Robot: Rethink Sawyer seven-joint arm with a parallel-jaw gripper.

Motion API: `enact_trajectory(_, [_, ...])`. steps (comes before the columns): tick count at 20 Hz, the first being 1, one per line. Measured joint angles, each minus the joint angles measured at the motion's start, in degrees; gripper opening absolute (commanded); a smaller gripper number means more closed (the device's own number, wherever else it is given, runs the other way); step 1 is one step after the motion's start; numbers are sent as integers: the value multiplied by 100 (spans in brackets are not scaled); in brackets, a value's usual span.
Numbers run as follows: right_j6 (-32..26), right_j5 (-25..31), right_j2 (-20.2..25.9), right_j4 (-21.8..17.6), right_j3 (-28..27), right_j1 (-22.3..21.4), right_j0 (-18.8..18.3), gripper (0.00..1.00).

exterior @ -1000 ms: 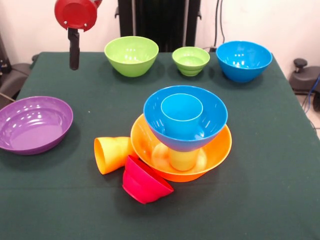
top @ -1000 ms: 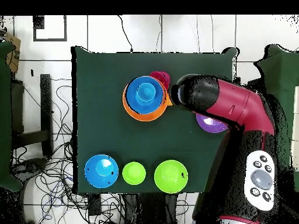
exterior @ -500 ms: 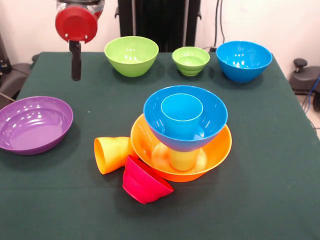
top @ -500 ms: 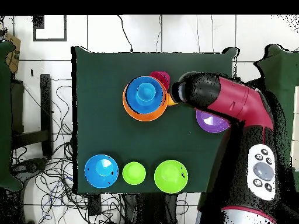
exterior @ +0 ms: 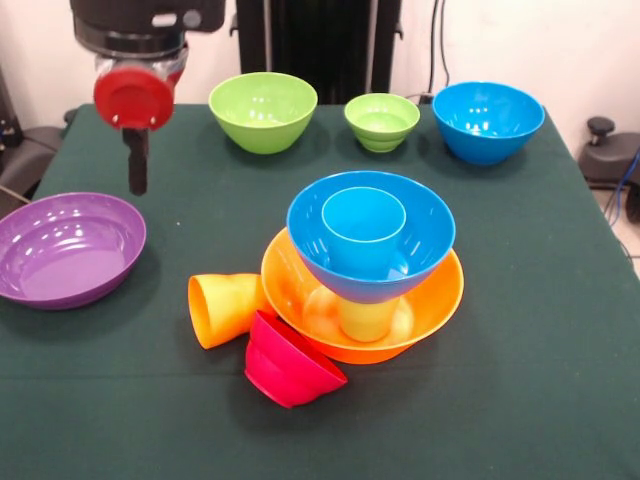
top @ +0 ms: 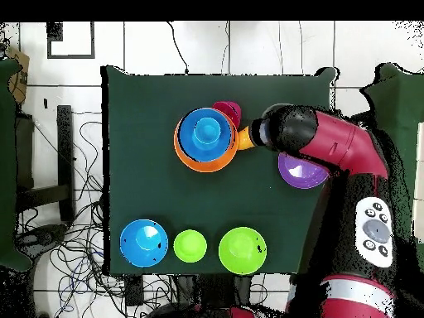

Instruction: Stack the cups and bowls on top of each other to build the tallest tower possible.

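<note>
The tower stands mid-table: a big orange bowl [exterior: 445, 290] holds a yellow cup [exterior: 365, 318], which carries a blue bowl [exterior: 425, 235] with a blue cup [exterior: 363, 232] inside. An orange cup [exterior: 222, 308] lies on its side against the orange bowl's left. A small red bowl [exterior: 290, 365] leans tilted at its front. My gripper [exterior: 137, 165] hangs above the table behind the purple bowl [exterior: 65, 250], apart from everything and carrying nothing. In the overhead view the arm [top: 286, 132] hides it, beside the orange cup [top: 245, 139].
Along the far edge in the front view stand a large green bowl [exterior: 262, 110], a small green bowl [exterior: 381, 120] and a second blue bowl [exterior: 488, 120]. From overhead, the arm partly covers the purple bowl [top: 300, 172].
The gripper has come down and shifted slightly left in the front view, nearer the purple bowl. No bowl or cup has moved.
</note>
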Motion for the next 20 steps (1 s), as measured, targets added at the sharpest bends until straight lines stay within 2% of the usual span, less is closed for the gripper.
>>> enact_trajectory(7, [0,0,82,-27,-212,426,-166,100])
enact_trajectory(12, [-136,0,236,-274,-374,607,-256,100])
enact_trajectory(14, [-450,0,443,-533,-442,651,-366,100])
enact_trajectory(18, [-1495,0,921,-1056,-521,649,-609,100])
enact_trajectory(19, [-2144,1,1176,-1246,-521,630,-749,100])
enact_trajectory(20, [-2527,0,1328,-1318,-522,622,-837,100])
